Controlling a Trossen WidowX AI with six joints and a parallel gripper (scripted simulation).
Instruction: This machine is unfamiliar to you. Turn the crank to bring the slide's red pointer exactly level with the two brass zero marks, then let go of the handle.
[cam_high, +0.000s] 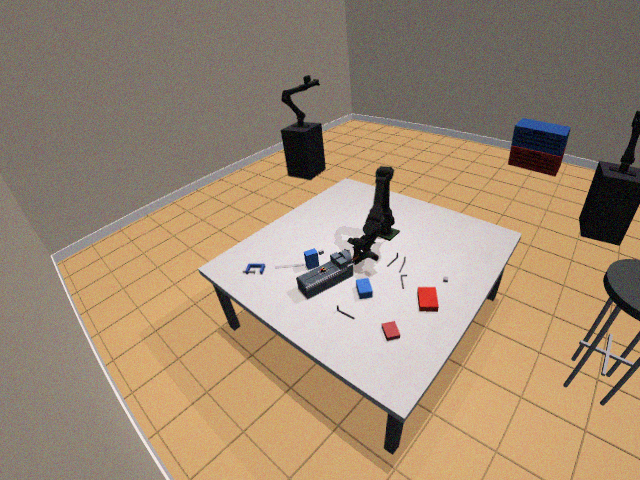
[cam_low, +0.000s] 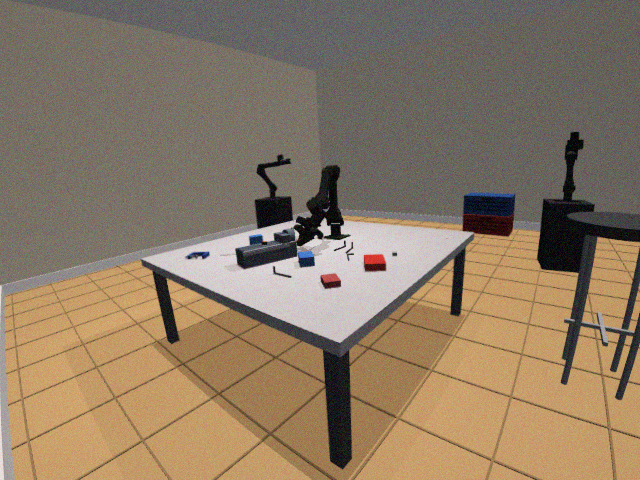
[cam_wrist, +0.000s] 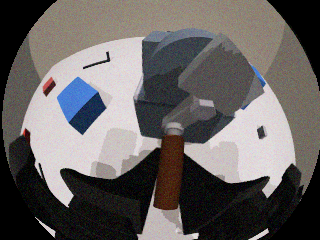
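Observation:
The machine (cam_high: 324, 279) (cam_low: 266, 253) is a long dark grey slide bed on the white table (cam_high: 429, 237) (cam_low: 413, 289), with a grey crank housing (cam_high: 340, 256) (cam_wrist: 194, 87) at the end nearest the arm. A small red pointer (cam_high: 323, 269) shows on top of the bed near the housing; the brass marks are too small to tell. The brown crank handle (cam_wrist: 170, 172) sticks out from the housing towards the wrist camera. My gripper (cam_high: 358, 250) (cam_low: 301, 235) (cam_wrist: 167, 152) is shut on the crank handle, low over the table at the machine's end.
A blue block (cam_high: 363, 287) (cam_low: 306, 258) (cam_wrist: 82, 104) lies right of the machine, another blue block (cam_high: 311, 257) behind it. A blue clamp (cam_high: 254, 266), two red blocks (cam_high: 427, 298) (cam_high: 390, 330) and several dark hex keys (cam_high: 345, 312) lie scattered on the table.

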